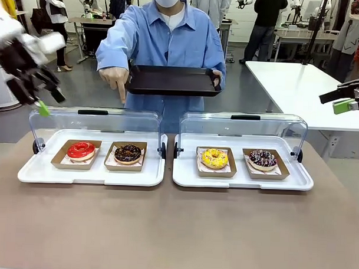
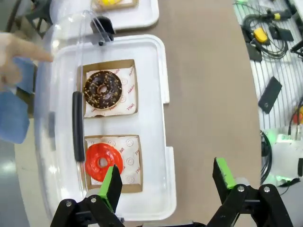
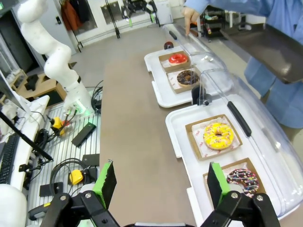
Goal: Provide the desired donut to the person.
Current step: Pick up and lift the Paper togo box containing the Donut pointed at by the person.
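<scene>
The person [image 1: 165, 45] stands across the table, holding a black tray [image 1: 172, 81] in one hand. The other hand's finger [image 1: 120, 96] points down at the chocolate donut [image 1: 127, 153] [image 2: 102, 89]. A red donut [image 1: 81, 149] [image 2: 103, 162] lies next to it in the left white tray [image 1: 89, 175]. The right white tray [image 1: 243, 181] holds a yellow donut [image 1: 214, 157] [image 3: 218, 135] and a dark sprinkled donut [image 1: 262, 158] [image 3: 244, 180]. My left gripper [image 1: 49, 101] [image 2: 165, 170] hangs open above the left tray's end. Off the table's right side, my right gripper [image 1: 341, 101] [image 3: 161, 168] is open and holds nothing.
Both trays have clear lids [image 1: 96, 123] with black handles, tipped up at the back. Each donut sits in a brown paper box. A white table [image 1: 299, 85] stands at the back right. Cables and devices [image 2: 272, 56] lie on a rack beside the table.
</scene>
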`<action>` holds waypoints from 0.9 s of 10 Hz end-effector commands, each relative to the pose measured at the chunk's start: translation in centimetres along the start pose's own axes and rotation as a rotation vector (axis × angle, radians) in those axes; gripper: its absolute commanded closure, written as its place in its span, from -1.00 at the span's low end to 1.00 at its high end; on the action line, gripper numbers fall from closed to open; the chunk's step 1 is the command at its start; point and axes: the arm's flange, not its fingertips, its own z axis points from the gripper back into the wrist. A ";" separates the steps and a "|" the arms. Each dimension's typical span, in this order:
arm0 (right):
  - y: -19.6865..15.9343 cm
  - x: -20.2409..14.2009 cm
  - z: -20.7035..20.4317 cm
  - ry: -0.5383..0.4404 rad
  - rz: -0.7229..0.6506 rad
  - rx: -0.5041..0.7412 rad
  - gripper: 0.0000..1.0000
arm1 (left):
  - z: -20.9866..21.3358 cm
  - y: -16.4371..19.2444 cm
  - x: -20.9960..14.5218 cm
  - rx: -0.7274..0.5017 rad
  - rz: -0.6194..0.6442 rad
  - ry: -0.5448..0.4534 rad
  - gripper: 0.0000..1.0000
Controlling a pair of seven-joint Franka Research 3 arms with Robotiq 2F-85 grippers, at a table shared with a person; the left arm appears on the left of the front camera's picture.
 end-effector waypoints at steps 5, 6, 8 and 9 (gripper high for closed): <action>0.0 -0.1 0.1 -0.010 0.002 0.005 -1.00 | -10.4 1.5 5.5 0.035 -0.111 0.267 -1.00; 0.0 -0.1 0.1 -0.010 0.002 0.005 -1.00 | -11.3 1.7 5.9 0.048 -0.128 0.295 -1.00; 0.0 -0.1 0.1 -0.010 0.002 0.005 -1.00 | -12.7 1.1 6.6 0.076 -0.128 0.318 -1.00; 0.0 -0.1 0.1 -0.010 0.002 0.005 -1.00 | -12.4 0.9 6.3 0.061 -0.143 0.312 -1.00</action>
